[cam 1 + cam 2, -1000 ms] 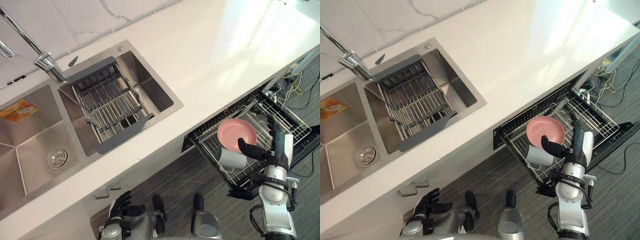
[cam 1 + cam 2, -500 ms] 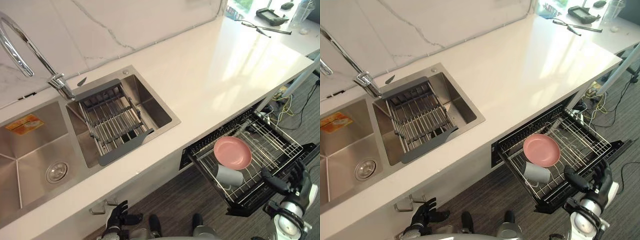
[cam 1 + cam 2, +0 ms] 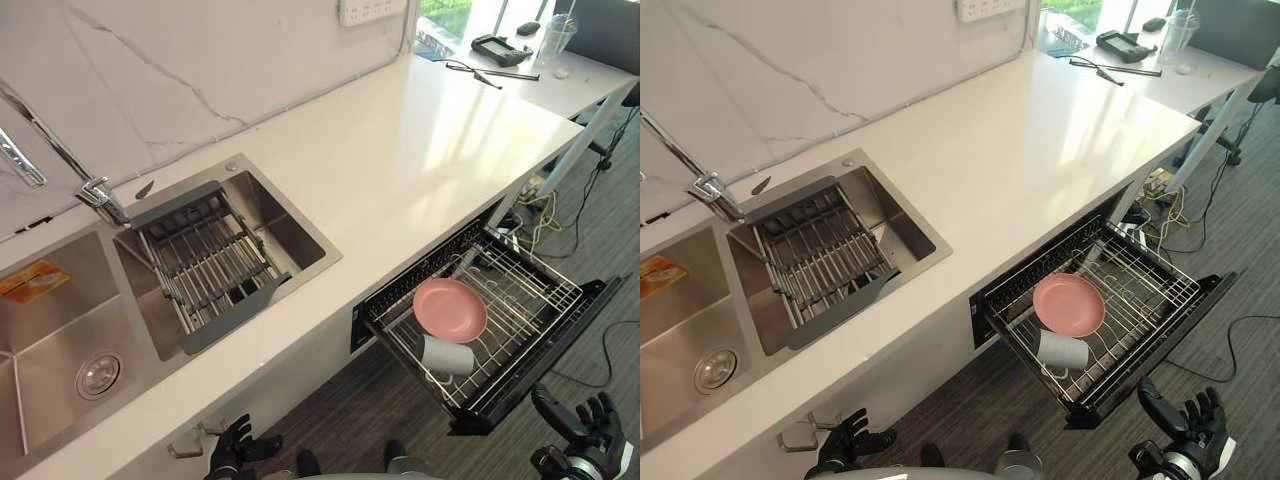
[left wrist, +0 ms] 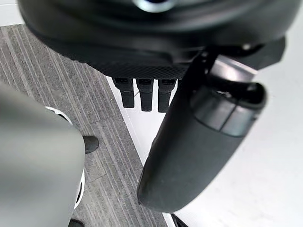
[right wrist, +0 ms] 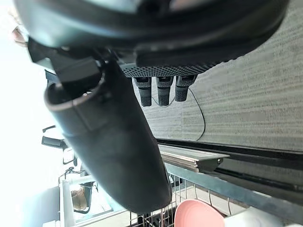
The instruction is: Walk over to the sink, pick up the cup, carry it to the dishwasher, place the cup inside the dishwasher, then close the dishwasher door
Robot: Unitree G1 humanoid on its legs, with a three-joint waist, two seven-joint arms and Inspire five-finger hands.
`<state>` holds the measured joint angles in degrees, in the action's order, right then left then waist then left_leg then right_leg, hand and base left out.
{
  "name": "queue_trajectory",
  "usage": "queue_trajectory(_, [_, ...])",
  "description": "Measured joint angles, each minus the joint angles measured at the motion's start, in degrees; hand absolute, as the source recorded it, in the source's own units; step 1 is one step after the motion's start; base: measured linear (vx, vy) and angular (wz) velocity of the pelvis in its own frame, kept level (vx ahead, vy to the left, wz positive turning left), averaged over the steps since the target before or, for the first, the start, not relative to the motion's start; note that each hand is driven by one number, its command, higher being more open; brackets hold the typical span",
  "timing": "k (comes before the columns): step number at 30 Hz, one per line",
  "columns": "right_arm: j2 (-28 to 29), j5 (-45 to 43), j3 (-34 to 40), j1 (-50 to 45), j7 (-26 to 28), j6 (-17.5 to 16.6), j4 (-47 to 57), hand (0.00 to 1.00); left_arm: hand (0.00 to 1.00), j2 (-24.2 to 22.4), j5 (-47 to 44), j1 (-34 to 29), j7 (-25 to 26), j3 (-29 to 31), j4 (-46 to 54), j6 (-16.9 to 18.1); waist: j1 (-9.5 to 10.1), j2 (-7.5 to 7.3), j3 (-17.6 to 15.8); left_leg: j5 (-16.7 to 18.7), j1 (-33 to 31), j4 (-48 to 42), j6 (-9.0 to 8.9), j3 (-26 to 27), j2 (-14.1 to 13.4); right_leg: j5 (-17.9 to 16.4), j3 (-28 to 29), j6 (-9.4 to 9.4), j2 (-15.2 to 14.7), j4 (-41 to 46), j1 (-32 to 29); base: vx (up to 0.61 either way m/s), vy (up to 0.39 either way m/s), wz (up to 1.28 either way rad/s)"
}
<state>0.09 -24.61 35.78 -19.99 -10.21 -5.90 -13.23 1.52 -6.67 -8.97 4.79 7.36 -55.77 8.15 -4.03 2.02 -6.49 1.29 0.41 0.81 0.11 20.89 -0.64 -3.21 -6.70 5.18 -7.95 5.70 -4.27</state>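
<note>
The grey cup [image 3: 447, 355] lies on its side in the pulled-out dishwasher rack [image 3: 540, 345], just in front of a pink plate [image 3: 450, 310]. My right hand [image 3: 580, 432] hangs open, fingers spread, low over the floor in front of the rack's front edge, well clear of the cup. Its wrist view shows straight fingers [image 5: 163, 90], nothing held, and the plate [image 5: 196, 215] beyond. My left hand [image 3: 235, 450] is down by the cabinet front under the sink, open and holding nothing, its fingers [image 4: 144, 92] over the floor.
A double sink [image 3: 60, 310] with a grey draining rack [image 3: 205, 265] and a tap [image 3: 100, 195] is set in the white counter [image 3: 400, 150]. Small items [image 3: 500, 45] lie at the counter's far end. Cables [image 3: 545, 215] trail on the floor beside the dishwasher.
My right hand has come away from the cup and dropped in front of the rack. The cup stays in the rack. The camera has moved, so the whole scene sits differently.
</note>
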Motion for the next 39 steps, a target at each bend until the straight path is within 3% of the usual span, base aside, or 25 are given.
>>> queue_trajectory(6, [-1.2,-5.7,-1.2,3.3,2.4,-0.7,-1.5,0.90,0.90,0.4,0.1,0.9,-0.4,-1.2,1.6,1.0,-0.02,0.63,-3.9,1.5,-2.6,-3.6,-0.66,2.0,-1.4,-1.7,2.3,-0.69,0.5,3.9,-3.9,0.03,-0.027,-0.21])
queue_trajectory(10, [-3.1,-10.4,-6.4,6.1,4.4,-1.1,-2.2,0.90,0.90,0.9,-0.1,2.9,-0.4,-1.8,1.5,1.0,0.09,1.10,-7.4,2.0,-4.1,-5.2,-1.27,2.6,-2.4,-2.5,2.9,-1.16,1.1,5.7,-5.9,0.02,-0.043,-0.08])
queue_trajectory(19, [-7.7,-14.6,-12.9,8.0,7.8,-3.5,-5.5,0.90,0.90,1.7,0.0,3.9,-1.2,-5.5,1.6,2.3,0.06,1.71,-8.3,2.6,-4.8,-6.4,-1.53,2.0,-2.5,-2.8,2.6,-1.27,1.0,6.1,-6.0,-0.01,0.000,0.03])
queue_trajectory(31, [-14.3,-14.5,-18.5,8.7,7.7,-3.6,-8.5,0.90,0.90,2.7,0.0,3.8,-2.3,-7.5,0.8,2.3,-0.30,2.06,-8.4,-0.2,-6.1,-5.1,0.02,-6.5,-0.4,-1.2,-5.6,-0.60,-0.2,2.1,-1.4,-0.04,0.006,0.35])
queue_trajectory(36, [-14.9,-14.4,-22.8,13.1,7.7,-3.5,-10.5,0.90,0.90,3.0,0.0,3.9,-2.3,-7.4,0.9,2.5,0.46,2.07,-8.4,-3.1,-7.2,-3.0,0.13,-11.0,0.4,-0.9,-10.3,-0.80,-0.6,1.5,-0.8,-0.06,-0.013,0.50])
queue_trajectory(39, [-15.7,-14.4,-25.1,17.0,7.7,-3.3,-12.3,0.90,0.90,2.9,0.0,4.0,-2.5,-7.5,1.2,2.7,1.90,2.37,-8.6,-4.7,-8.3,-2.0,0.16,-13.8,0.6,-0.7,-12.9,-0.95,-0.6,1.2,-0.6,-0.07,-0.018,0.48])
